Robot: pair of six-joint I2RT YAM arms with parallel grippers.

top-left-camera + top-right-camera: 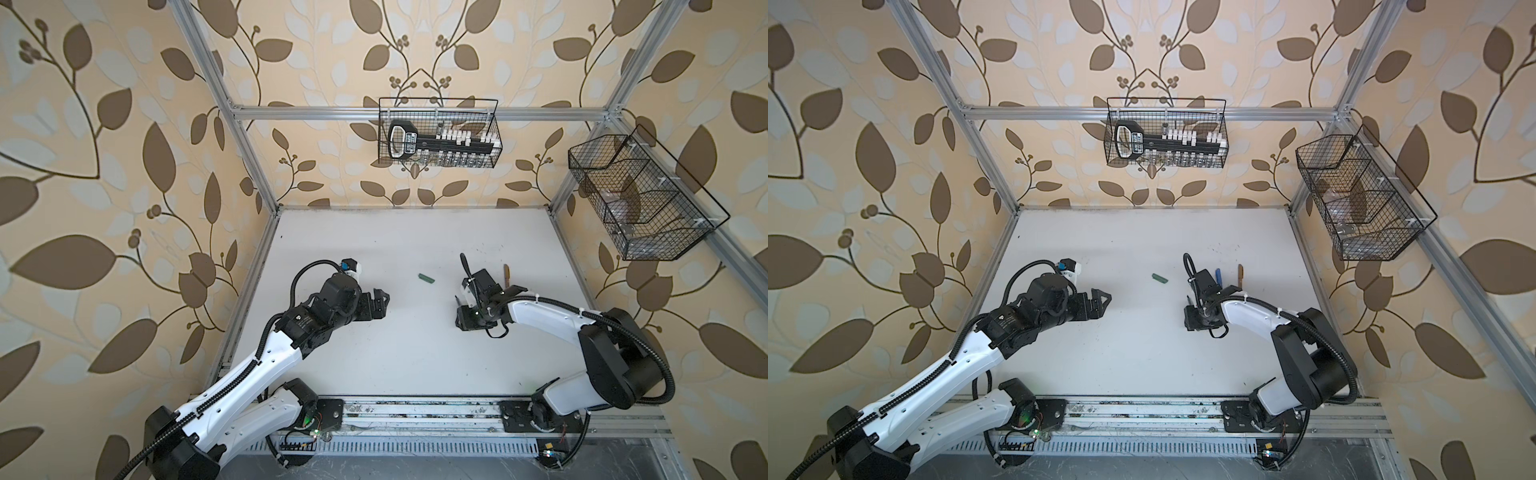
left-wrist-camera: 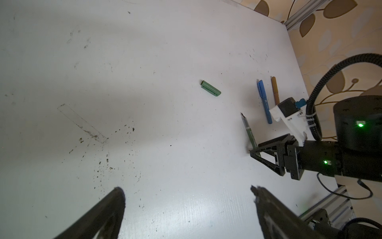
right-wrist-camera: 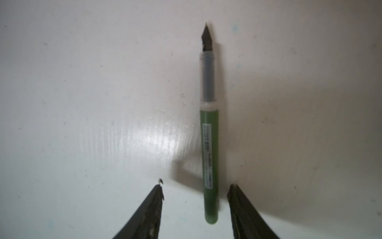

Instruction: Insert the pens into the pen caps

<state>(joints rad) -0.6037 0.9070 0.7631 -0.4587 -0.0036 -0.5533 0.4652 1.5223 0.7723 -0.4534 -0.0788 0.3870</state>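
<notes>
A green pen point(image 3: 209, 155) lies uncapped on the white table point(image 1: 395, 353), dark tip pointing away from my right gripper point(image 3: 196, 186). That gripper is open; its jaws stand either side of the pen's rear end without touching it. The same pen point(image 2: 249, 132) appears in the left wrist view. The green cap point(image 1: 427, 279) lies alone mid-table, to the left of the right gripper point(image 1: 459, 313). A blue pen point(image 2: 264, 101) and an orange-brown pen point(image 2: 275, 90) lie side by side beyond the right gripper; both look capped. My left gripper point(image 1: 380, 301) hovers wide open and empty.
A wire basket point(image 1: 438, 137) with a black tool hangs on the back wall. Another wire basket point(image 1: 640, 199) hangs on the right frame. Aluminium frame rails point(image 1: 249, 266) edge the table. Ink specks point(image 2: 107, 161) mark its surface.
</notes>
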